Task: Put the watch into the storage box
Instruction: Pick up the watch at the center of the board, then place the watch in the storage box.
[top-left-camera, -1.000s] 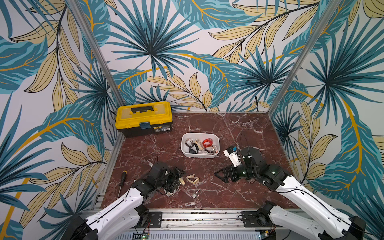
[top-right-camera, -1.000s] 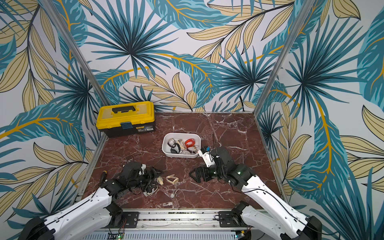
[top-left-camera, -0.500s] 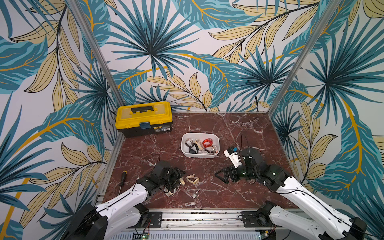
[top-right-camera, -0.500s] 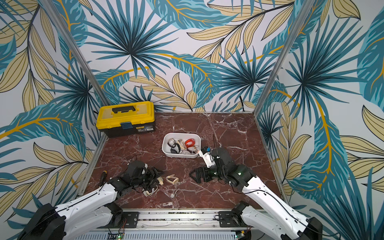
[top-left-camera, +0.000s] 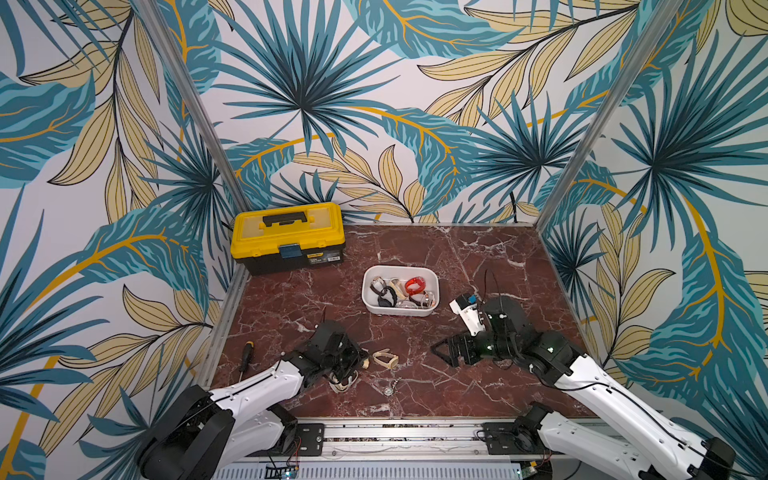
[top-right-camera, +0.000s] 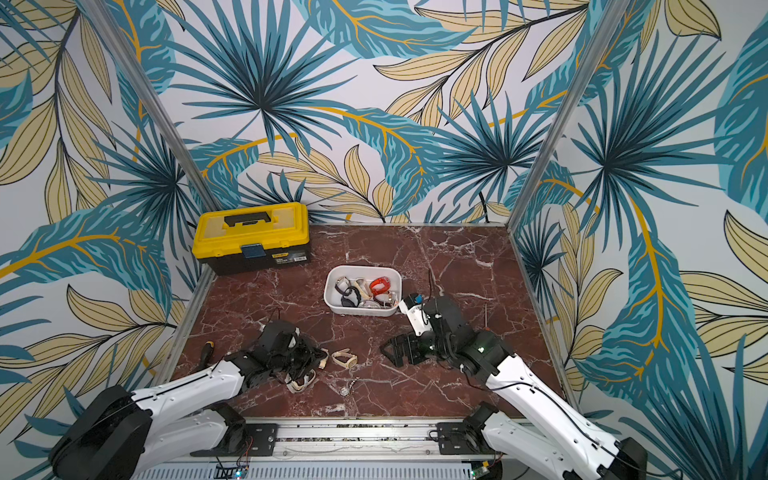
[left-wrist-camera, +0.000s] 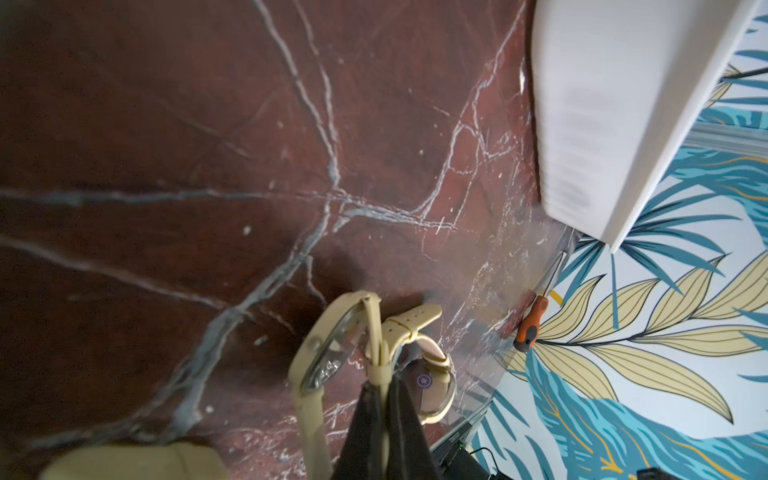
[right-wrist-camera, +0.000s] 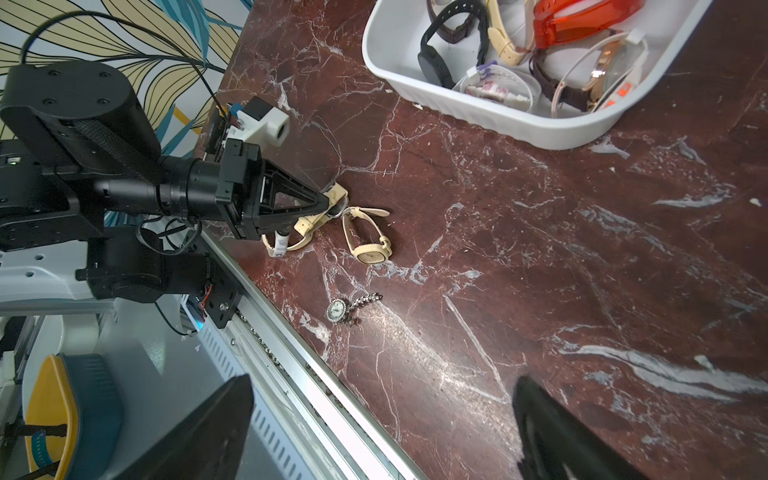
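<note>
Red-brown marble forms the table (top-left-camera: 457, 257), and in both top views the white storage box (top-left-camera: 399, 311) sits mid-table with several watches inside, while the left gripper (top-left-camera: 360, 360) is low near the front edge, well apart from it. The yellow-lidded toolbox (top-left-camera: 286, 237) bears a front label too small to read. The left wrist view shows black jaws pinched shut on the strap of the cream watch (left-wrist-camera: 374, 328), probably because the thin band is the easiest hold; a purple sticker (left-wrist-camera: 423, 380) on a neighbouring watch is illegible. In the right wrist view the right gripper (right-wrist-camera: 382, 386) hangs spread wide and empty, likely parked aside; a white tag (right-wrist-camera: 280, 241) beside the held watch shows unreadable print.
</note>
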